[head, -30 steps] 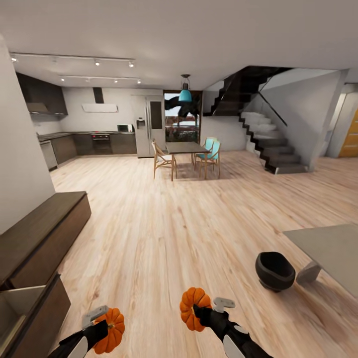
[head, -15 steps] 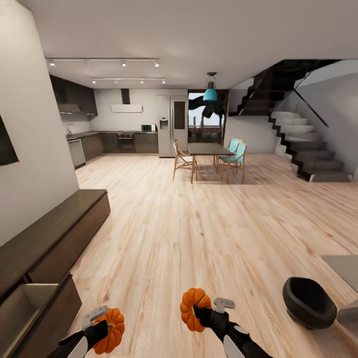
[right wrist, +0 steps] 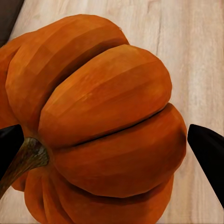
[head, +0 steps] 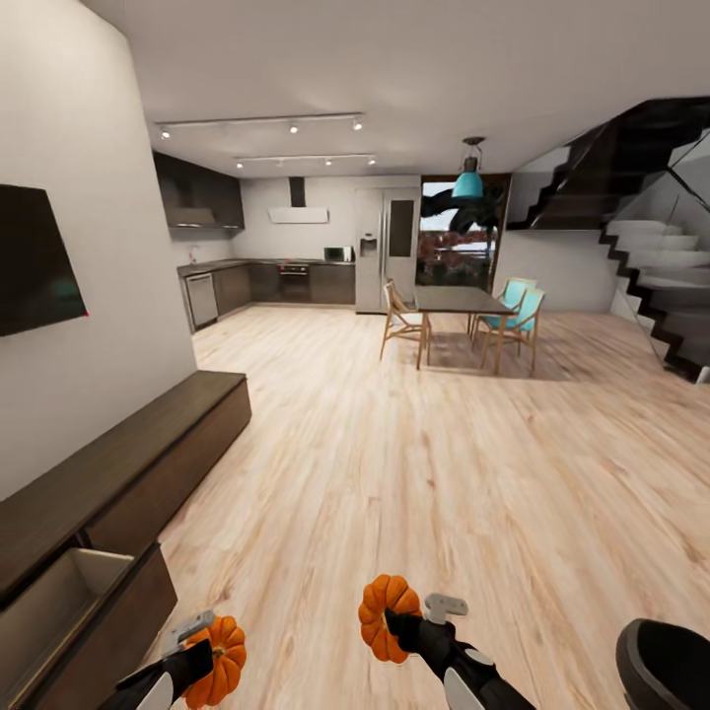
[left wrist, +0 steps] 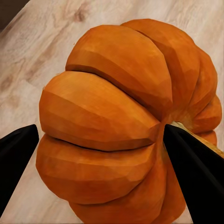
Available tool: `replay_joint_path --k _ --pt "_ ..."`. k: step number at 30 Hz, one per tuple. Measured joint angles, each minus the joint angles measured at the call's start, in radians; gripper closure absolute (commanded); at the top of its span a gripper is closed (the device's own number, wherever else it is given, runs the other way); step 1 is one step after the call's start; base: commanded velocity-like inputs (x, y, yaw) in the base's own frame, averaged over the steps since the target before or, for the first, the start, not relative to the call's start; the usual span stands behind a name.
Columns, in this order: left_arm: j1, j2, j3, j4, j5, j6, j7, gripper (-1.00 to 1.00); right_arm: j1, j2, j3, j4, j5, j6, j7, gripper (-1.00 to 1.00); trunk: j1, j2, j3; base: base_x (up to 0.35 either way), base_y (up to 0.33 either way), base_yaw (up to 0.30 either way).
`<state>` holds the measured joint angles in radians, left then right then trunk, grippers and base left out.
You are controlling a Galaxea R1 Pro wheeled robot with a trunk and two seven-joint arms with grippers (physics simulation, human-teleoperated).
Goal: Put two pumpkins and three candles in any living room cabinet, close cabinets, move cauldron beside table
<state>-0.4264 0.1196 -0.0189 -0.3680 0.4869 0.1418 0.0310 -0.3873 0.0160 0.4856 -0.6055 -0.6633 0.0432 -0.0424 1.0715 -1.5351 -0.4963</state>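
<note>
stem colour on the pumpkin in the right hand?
Olive-brown, on the ribbed orange pumpkin in the right hand; its stem shows best in the right wrist view.

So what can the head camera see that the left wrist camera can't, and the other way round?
The head view takes in the room: the cabinet with a drawer open, the cauldron at the edge, the dining table, and the right gripper holding the second pumpkin. The left wrist view adds close detail of its pumpkin's ribs. Both show the left gripper clamping its pumpkin over the wooden floor.
</note>
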Motion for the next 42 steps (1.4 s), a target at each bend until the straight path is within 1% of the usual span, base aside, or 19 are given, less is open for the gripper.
replay_joint_path --k 4,19,24,27,33,37,42 --pt "0.000 0.000 0.000 0.008 0.001 -0.016 0.000 1.00 0.000 0.000 0.000 0.000 0.000 0.000 0.000 1.00 0.000 0.000 0.000 0.264 -0.219 0.292" --pt "0.000 0.000 0.000 0.013 -0.001 -0.018 0.000 1.00 0.000 -0.001 0.000 -0.001 0.000 0.000 0.001 1.00 0.000 0.000 0.000 0.251 -0.219 0.292" --pt "0.000 -0.001 0.000 0.013 -0.004 -0.018 0.000 1.00 0.000 0.000 0.000 -0.001 0.002 0.000 0.000 1.00 0.000 0.000 0.000 0.046 -0.215 0.292" --pt "0.000 -0.002 -0.001 0.013 -0.002 -0.018 0.000 1.00 0.000 0.000 0.000 0.000 0.016 0.000 0.000 1.00 0.000 0.000 0.000 0.005 -0.284 0.292" --pt "0.000 -0.006 0.000 0.013 -0.004 -0.018 0.000 1.00 0.000 0.001 0.000 0.000 0.022 0.000 -0.001 1.00 0.000 0.000 0.000 0.084 -0.262 0.292" --pt "0.000 -0.006 0.001 0.013 -0.004 -0.018 0.000 1.00 0.000 0.000 0.000 0.000 0.022 0.000 -0.002 1.00 0.000 0.000 0.000 0.199 -0.055 0.292" --pt "0.000 -0.006 0.000 0.013 -0.002 -0.018 0.000 1.00 0.000 0.000 0.000 0.000 0.022 0.000 -0.001 1.00 0.001 0.000 0.000 0.005 0.002 0.292"
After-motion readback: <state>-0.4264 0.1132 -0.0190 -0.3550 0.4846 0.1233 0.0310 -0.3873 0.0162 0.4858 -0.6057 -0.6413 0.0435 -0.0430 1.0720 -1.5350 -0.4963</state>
